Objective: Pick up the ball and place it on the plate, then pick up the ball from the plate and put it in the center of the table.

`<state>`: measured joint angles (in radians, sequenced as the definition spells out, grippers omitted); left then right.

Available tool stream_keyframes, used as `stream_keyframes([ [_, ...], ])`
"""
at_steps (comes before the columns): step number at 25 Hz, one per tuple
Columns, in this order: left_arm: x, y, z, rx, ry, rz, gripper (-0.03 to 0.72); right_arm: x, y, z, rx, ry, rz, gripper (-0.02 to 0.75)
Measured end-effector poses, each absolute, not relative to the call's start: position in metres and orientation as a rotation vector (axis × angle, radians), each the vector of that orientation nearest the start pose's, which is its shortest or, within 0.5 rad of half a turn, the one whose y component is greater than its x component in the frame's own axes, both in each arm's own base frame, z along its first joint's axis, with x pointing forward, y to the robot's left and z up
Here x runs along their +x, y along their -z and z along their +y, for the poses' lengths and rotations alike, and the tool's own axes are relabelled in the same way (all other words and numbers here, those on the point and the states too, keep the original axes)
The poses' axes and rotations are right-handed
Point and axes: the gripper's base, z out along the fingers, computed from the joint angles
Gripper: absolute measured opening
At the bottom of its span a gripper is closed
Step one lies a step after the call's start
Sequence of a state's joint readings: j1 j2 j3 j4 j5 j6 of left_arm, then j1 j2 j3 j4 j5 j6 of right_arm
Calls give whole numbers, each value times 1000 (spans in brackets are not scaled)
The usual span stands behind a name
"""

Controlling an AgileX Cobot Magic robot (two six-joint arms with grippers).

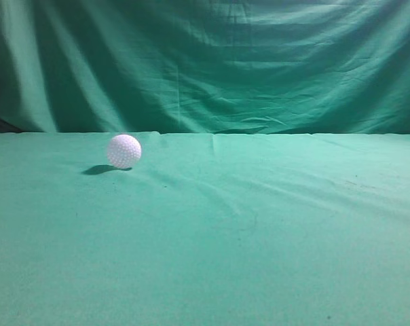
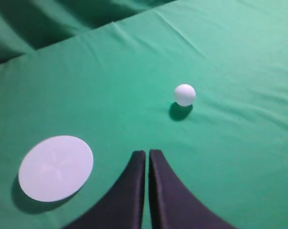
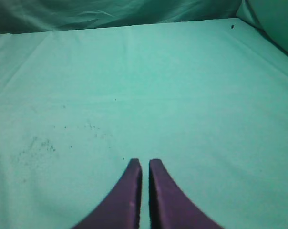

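The golf ball (image 2: 185,94) is sitting on the green table (image 2: 239,157), well apart from the white plate (image 2: 56,167). It is looking light, hard and rolly, so grabbing across its middle seems best. The left gripper (image 2: 147,153) and right gripper (image 3: 145,163) are both pressed together, holding nothing.

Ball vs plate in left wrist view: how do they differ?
The ball is a small sphere; the plate is a flat disc, much wider across in this view. The ball sits ahead and right of the left gripper; the plate lies to its left. Both are white, resting apart on the green table, untouched.
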<state>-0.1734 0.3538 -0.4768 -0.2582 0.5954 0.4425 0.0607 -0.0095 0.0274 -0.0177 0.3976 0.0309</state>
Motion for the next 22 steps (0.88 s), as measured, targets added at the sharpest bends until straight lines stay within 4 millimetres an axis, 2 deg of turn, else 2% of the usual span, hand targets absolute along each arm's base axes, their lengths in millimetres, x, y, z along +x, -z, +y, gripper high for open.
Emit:
stream_keyframes([
  [3, 51, -305, -20, 463, 62, 1776, 0, 52, -169, 3, -39, -45, 1899, 0],
  [6, 37, -308, -14, 358, 22, 1717, 0, 52, -169, 3, -39, -45, 1899, 0],
  [9, 28, -301, -7, 258, -58, 1695, 0, 52, -169, 3, -39, -45, 1899, 0],
  [12, 27, -276, -4, 201, -106, 1700, 0, 52, -169, 3, -39, -45, 1899, 0],
  [16, 41, -236, -3, 170, -107, 1727, 0, 52, -169, 3, -38, -46, 1899, 0],
  [22, 52, -190, -2, 114, -66, 1800, 0, 52, -169, 3, -38, -46, 1900, 0],
])
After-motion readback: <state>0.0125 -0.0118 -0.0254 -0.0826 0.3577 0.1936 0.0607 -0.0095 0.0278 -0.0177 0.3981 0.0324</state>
